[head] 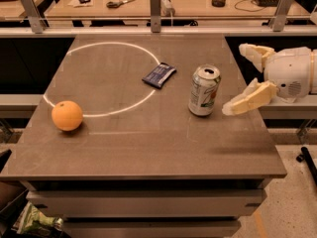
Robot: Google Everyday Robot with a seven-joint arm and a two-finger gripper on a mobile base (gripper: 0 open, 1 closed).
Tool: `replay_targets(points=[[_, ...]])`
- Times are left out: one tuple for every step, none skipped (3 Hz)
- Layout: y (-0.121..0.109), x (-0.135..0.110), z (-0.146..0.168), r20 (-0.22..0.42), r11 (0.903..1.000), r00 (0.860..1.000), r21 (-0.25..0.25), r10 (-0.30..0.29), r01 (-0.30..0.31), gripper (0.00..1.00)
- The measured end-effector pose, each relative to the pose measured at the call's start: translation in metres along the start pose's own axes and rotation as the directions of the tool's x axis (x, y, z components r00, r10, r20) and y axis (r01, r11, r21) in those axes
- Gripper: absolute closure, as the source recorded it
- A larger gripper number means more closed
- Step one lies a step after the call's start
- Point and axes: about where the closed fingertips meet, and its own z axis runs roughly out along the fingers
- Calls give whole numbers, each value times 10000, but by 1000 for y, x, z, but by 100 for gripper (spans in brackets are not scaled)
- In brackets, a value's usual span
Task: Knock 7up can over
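The 7up can (204, 91) stands upright on the brown table (148, 143), right of the middle. It is silver-white with green markings and a red-orange spot. My gripper (237, 78) comes in from the right, just right of the can and apart from it. It is open, with one cream finger (247, 100) near the can's lower right and the other finger (253, 52) farther back. It holds nothing.
An orange (67, 115) sits at the table's left. A dark blue packet (159, 75) lies on a white circle line (99, 78) left of the can. A rail with posts (156, 4) runs behind the table. The table's right edge (270, 133) is under the gripper.
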Motion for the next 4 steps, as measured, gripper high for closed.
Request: replay_targets(points=[[-2,7,17,587,9991,9978,-314,299,-281,0],[-4,14,33,1072,9973,9927,-531,558,-504,0],[-4,22,48,1589,9955,9842,-658,785,-688,0],[-2,27,57,1979,9952,9763,-613,875,-767,0]])
